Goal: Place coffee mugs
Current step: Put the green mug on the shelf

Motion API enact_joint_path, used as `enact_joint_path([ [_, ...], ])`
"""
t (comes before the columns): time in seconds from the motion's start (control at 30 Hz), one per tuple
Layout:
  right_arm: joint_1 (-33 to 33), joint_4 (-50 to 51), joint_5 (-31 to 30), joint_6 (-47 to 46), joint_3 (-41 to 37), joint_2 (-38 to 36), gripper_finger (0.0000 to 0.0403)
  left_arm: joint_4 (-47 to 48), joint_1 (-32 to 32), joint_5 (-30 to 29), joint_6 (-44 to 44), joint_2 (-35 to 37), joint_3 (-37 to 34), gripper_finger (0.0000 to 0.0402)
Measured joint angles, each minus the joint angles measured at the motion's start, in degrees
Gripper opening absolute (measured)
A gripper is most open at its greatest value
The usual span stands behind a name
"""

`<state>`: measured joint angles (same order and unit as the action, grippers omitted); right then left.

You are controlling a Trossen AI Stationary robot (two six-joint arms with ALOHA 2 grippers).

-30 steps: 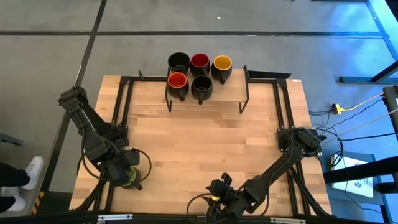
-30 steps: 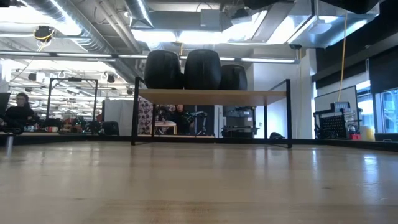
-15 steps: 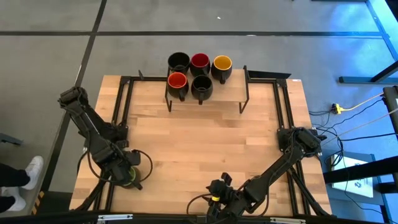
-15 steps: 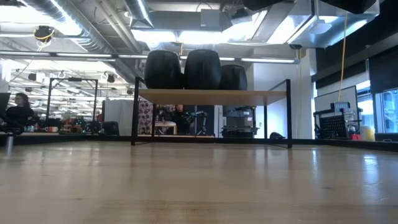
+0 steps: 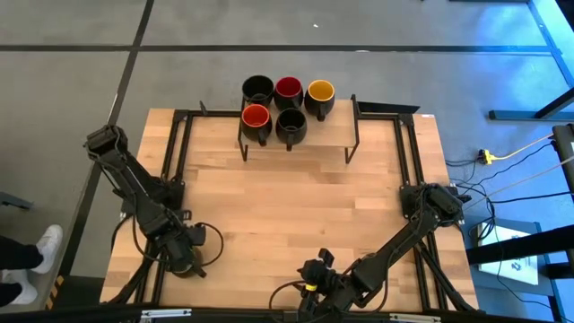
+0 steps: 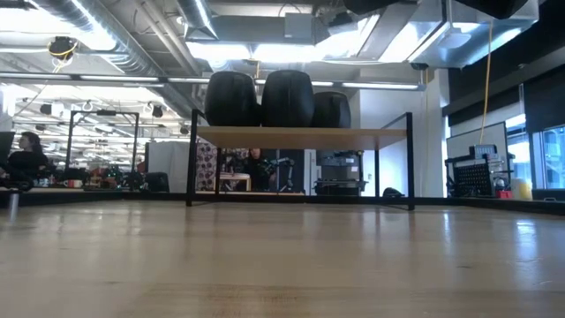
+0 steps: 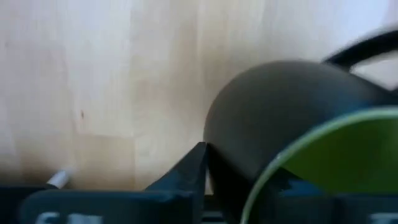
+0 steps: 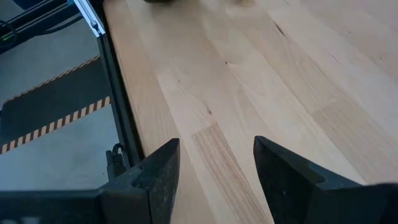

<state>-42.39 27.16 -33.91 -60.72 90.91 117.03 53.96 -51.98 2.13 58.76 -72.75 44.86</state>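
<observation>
Five mugs stand on a raised shelf (image 5: 325, 135) at the far edge: black (image 5: 257, 89), dark red (image 5: 288, 87), yellow (image 5: 320, 90), orange-red (image 5: 256, 115) and black (image 5: 291, 118). In the low view they show as dark round shapes (image 6: 287, 95) on the shelf (image 6: 300, 137). The green mug (image 7: 280, 106) is at the near-left corner, hidden under my left gripper (image 5: 184, 256) in the high view. My left gripper (image 7: 217, 183) is shut on it. My right gripper (image 8: 216, 155) is open over bare wood at the near edge (image 5: 314, 278). My left gripper comes at the green mug from above, pointing down. One finger (image 7: 189, 171) lies against the outside of the dark wall just below the green rim (image 7: 261, 180). The other finger is inside the mug's mouth. Whether the mug's base is on the table does not show.
Black frame rails (image 5: 179, 152) run along the table's left and right sides. The wide middle of the wooden table (image 5: 296, 197) lies between the shelf and both arms. A cable loops beside the left gripper (image 5: 215, 240). People and benches show far behind the table in the low view.
My left gripper has moved toward the near edge and down over the green mug. The mug's green inside, visible beside the gripper a second ago in the high view, is now covered by it. The right arm has kept still.
</observation>
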Motion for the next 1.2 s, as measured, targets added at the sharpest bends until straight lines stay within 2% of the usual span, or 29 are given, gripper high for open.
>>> enact_joint_path([
  [0.1, -0.4, -0.1, -0.2, 0.6, 0.0, 0.0, 0.0193, -0.4, 1.0, 0.5, -2.3, -0.1, -0.1, 0.0021],
  [0.13, -0.7, -0.2, -1.1, 0.8, 0.0, 0.0, 0.0193, -1.0, 1.5, 0.8, -2.7, 0.0, 0.2, 0.0015],
  [0.27, -3.7, -1.1, -7.3, 0.3, 0.0, -0.1, 0.0193, -0.9, 5.1, -0.1, -8.8, -0.4, 4.4, 0.0015],
  [0.37, -6.1, 0.2, -9.9, -3.4, 0.0, -0.1, 0.0193, 0.7, 9.3, -2.4, -16.0, -2.4, 9.7, 0.0014],
  [0.57, -8.8, 1.8, -13.1, -14.2, -2.5, -0.1, 0.0193, 4.1, 18.5, -3.9, -36.0, -12.4, 21.5, 0.0014],
  [0.7, -9.5, 1.8, -12.9, -19.5, -4.1, -0.1, 0.0193, 3.9, 25.1, -4.6, -44.6, -19.8, 28.1, 0.0014],
  [0.93, -9.3, 1.4, -12.0, -20.4, -4.4, -0.1, 0.0193, 4.0, 32.3, -8.2, -53.2, -29.3, 37.9, 0.0016],
  [1.03, -8.9, 1.6, -11.7, -21.2, -4.4, -0.1, 0.0193, 4.1, 34.2, -10.3, -56.3, -32.3, 40.5, 0.0016],
  [1.2, -8.5, 1.8, -10.7, -21.5, -4.4, -0.1, 0.0193, 4.3, 36.3, -9.7, -58.0, -36.5, 42.1, 0.0017],
])
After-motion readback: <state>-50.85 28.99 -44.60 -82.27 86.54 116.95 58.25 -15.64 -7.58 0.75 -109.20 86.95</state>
